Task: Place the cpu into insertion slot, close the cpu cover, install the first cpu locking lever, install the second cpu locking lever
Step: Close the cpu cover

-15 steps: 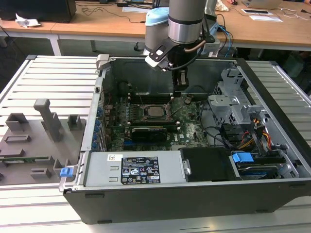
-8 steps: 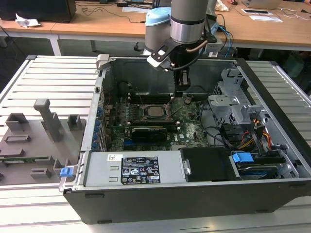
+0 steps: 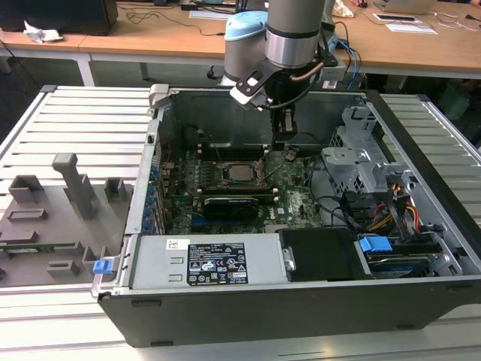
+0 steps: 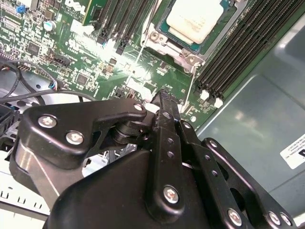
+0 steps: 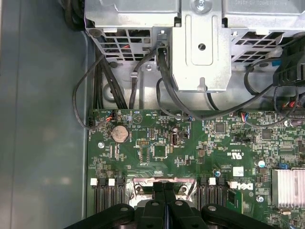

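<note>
Gleaming silvery square cpu [image 4: 196,19] in insertion slot [image 4: 178,53]

Slatted table [image 3: 83,113], open computer case [image 3: 248,312], grey tray [image 3: 30,226]

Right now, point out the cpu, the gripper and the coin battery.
cpu [image 4: 195,19]: second wrist view, middle of its silvery top face.
gripper [image 5: 164,187]: first wrist view, where its shut fingertips meet.
coin battery [image 5: 119,133]: first wrist view, centre of its round face.
</note>
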You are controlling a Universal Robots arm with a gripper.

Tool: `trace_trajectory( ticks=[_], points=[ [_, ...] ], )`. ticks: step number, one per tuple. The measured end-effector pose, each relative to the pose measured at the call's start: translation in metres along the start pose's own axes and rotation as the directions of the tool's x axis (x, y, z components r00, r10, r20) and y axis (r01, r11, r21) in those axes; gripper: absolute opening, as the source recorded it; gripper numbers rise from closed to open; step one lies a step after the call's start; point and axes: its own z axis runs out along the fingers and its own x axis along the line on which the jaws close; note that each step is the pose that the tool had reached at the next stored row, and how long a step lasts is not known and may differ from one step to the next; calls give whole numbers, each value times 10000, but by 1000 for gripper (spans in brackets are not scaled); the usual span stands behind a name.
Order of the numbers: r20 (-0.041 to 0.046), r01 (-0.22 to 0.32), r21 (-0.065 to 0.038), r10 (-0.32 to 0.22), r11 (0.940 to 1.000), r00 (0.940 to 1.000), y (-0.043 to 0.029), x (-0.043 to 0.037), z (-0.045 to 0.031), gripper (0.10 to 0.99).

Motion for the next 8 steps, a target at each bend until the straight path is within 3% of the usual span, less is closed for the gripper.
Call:
trace_trajectory(
  ticks=[8],
  points=[
    [-1,1,0,-1,10000,10000,53,0,5,106]
  ],
)
